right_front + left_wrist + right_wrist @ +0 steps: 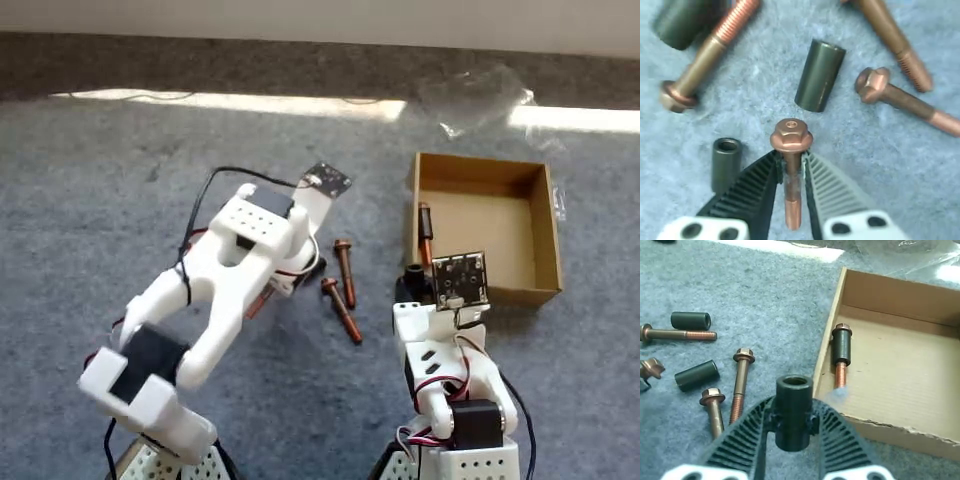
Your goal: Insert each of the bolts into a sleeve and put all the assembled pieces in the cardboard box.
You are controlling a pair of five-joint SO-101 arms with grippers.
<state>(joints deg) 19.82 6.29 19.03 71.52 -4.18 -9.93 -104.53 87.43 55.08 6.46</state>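
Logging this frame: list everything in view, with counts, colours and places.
loose bolts: three, copper, lying on the carpet
held bolt: one, copper, in the left tool
loose sleeves: three, dark, on the carpet, one on end
held sleeve: one, dark, in the right tool
cardboard box: one, brown, on the carpet
assembled piece: one, copper and dark, inside the cardboard box
plastic bag: one, clear, beyond the cardboard box
carpet: one, grey, underneath
arms: two, white, side by side
tools: two, black, shut on bolt and sleeve
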